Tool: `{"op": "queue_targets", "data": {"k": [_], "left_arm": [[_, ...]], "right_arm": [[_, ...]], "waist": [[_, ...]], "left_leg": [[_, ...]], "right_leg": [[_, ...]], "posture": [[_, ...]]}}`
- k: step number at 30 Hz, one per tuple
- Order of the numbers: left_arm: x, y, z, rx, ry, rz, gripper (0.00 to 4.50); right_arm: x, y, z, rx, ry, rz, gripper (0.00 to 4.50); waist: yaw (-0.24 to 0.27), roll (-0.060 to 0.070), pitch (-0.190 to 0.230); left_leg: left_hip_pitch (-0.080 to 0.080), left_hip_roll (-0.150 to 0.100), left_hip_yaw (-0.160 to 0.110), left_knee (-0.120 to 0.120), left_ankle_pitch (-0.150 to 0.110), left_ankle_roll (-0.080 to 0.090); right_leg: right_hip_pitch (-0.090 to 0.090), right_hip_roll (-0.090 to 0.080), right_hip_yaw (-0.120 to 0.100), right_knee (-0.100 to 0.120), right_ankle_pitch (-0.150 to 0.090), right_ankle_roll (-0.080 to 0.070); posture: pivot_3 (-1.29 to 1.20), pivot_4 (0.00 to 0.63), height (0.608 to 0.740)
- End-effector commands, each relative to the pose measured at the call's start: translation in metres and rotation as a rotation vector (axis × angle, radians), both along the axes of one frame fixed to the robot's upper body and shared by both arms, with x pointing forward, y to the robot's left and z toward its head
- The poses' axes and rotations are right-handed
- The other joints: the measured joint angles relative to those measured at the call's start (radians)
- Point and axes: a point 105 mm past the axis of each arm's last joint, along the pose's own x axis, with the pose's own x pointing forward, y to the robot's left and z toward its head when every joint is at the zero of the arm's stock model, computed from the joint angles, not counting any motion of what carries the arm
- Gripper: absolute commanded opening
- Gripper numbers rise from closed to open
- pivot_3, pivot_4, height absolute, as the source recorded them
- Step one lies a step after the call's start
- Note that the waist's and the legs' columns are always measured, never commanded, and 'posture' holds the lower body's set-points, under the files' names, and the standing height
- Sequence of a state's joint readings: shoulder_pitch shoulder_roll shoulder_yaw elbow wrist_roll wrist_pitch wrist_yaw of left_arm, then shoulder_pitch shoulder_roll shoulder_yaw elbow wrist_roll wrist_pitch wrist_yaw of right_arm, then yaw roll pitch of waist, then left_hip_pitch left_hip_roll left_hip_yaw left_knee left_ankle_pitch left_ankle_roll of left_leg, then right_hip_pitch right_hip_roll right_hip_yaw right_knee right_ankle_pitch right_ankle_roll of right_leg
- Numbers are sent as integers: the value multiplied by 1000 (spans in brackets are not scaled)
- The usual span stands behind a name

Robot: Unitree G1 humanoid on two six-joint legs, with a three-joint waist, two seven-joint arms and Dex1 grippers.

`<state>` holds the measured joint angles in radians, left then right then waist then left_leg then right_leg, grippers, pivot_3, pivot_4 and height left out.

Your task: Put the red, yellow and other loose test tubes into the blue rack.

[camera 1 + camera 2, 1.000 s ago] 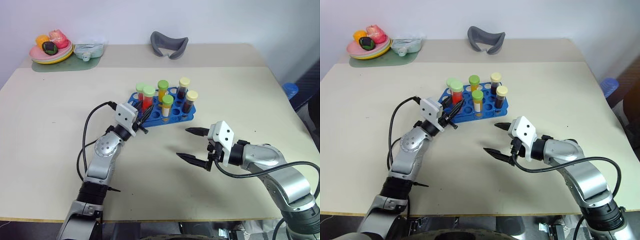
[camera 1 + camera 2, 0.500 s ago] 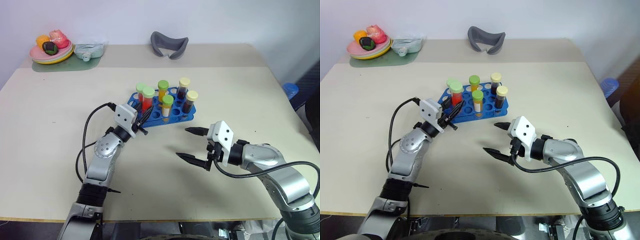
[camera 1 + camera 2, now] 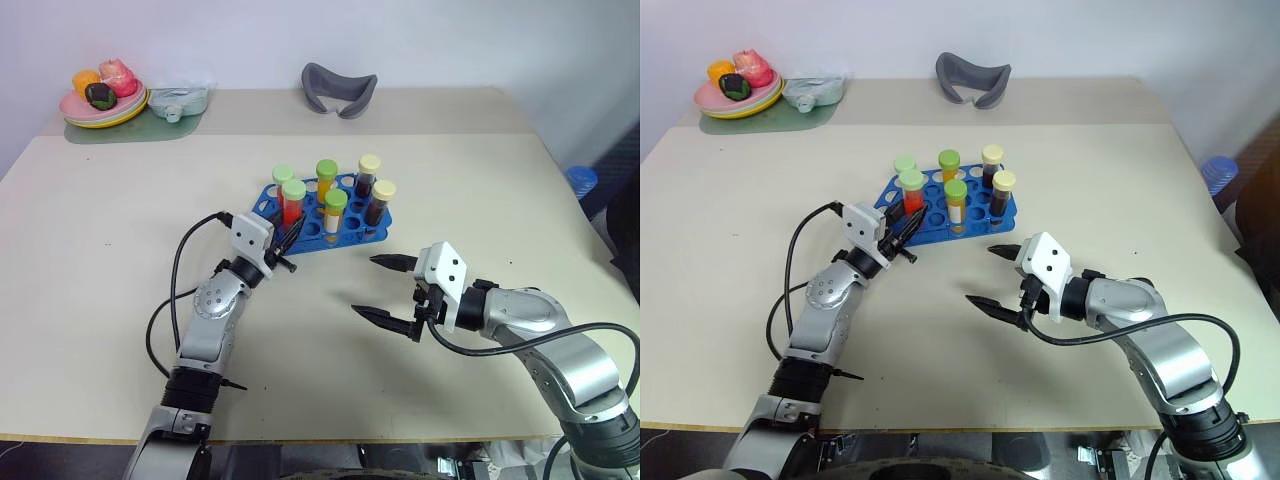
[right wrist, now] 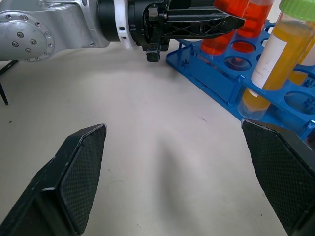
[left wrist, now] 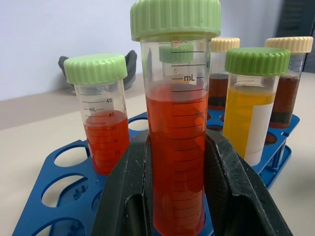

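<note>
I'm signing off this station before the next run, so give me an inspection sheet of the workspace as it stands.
Surface: beige table, bare around the rack.
Job's things: blue rack holds six capped test tubes, upright.
Clutter: plate of toy food, clear container and grey curved piece at the far edge.
End effectors: left end effector around a red tube standing in the rack; right end effector open, holding nothing, above the table.
Cables: black cable looped beside the left arm.
Surroundings: pale wall behind.
</note>
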<state>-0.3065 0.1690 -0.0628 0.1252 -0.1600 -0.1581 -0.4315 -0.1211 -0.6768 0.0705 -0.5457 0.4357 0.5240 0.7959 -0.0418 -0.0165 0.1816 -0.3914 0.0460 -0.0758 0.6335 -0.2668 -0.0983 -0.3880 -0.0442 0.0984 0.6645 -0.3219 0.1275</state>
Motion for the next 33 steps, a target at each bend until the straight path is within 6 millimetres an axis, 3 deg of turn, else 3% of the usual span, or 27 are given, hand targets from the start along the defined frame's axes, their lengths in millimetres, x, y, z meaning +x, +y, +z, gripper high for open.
{"op": "queue_targets", "data": {"k": [1, 3, 10, 15, 18, 21, 24, 28, 33], "left_arm": [[-2, 6, 5, -18, -33, 32, 3217], [-3, 7, 10, -20, -48, 33, 4242], [-18, 29, 37, -5, -126, 73, 4242], [-38, 50, 45, 46, -78, 37, 4242], [-54, 68, 37, 127, -6, 11, 4242], [-66, 122, 27, 188, 95, 132, 4242], [-76, 149, 21, 231, 143, 197, 4242], [-82, 168, 12, 261, 186, 254, 4242], [-84, 169, 9, 252, 199, 272, 4242]], "right_arm": [[-2, 4, 7, 15, -33, 18, 4500], [-2, 4, 7, 15, -33, 19, 4500], [1, -4, 9, 4, -38, 7, 4500], [11, -28, 18, -1, -66, -65, 4500], [18, -51, 25, 1, -80, -142, 4500], [21, -88, 31, -5, -81, -259, 4500], [20, -117, 32, -33, -74, -334, 4500], [20, -137, 25, -58, -63, -389, 4500], [21, -141, 16, -56, -55, -406, 4500]], "waist": [[0, 0, 0], [0, 0, 0], [-1, 0, 0], [-2, 0, 0], [-1, 0, 0], [-2, 0, 0], [0, 0, 0], [0, 0, 0], [-3, 0, 0]], "left_leg": [[0, 0, 0, 0, 0, 0], [0, 0, 0, 0, 0, 0], [0, 0, 0, 0, 0, 0], [0, 0, 0, -1, 0, 0], [0, 0, 0, -1, 0, 0], [0, 1, 0, -2, 0, 0], [0, 1, 0, -2, 0, 0], [0, 0, 1, -1, 0, 0], [0, 1, 1, -1, 0, 0]], "right_leg": [[0, 0, 0, 0, 0, 0], [0, 0, 0, 0, 0, 0], [0, 0, 0, 0, 0, 0], [0, 0, 0, 0, 0, 0], [0, 0, 0, 0, 0, 0], [-1, 0, 0, 0, 0, 0], [0, 0, 0, -1, 0, 0], [1, 0, 0, -1, 0, 0], [0, 0, 0, -1, 0, 0]], "posture": [[0, 150, 740], [0, 150, 740], [0, 150, 740], [0, 150, 740], [0, 150, 740], [0, 150, 740], [0, 150, 740], [0, 150, 740], [0, 150, 740]]}}
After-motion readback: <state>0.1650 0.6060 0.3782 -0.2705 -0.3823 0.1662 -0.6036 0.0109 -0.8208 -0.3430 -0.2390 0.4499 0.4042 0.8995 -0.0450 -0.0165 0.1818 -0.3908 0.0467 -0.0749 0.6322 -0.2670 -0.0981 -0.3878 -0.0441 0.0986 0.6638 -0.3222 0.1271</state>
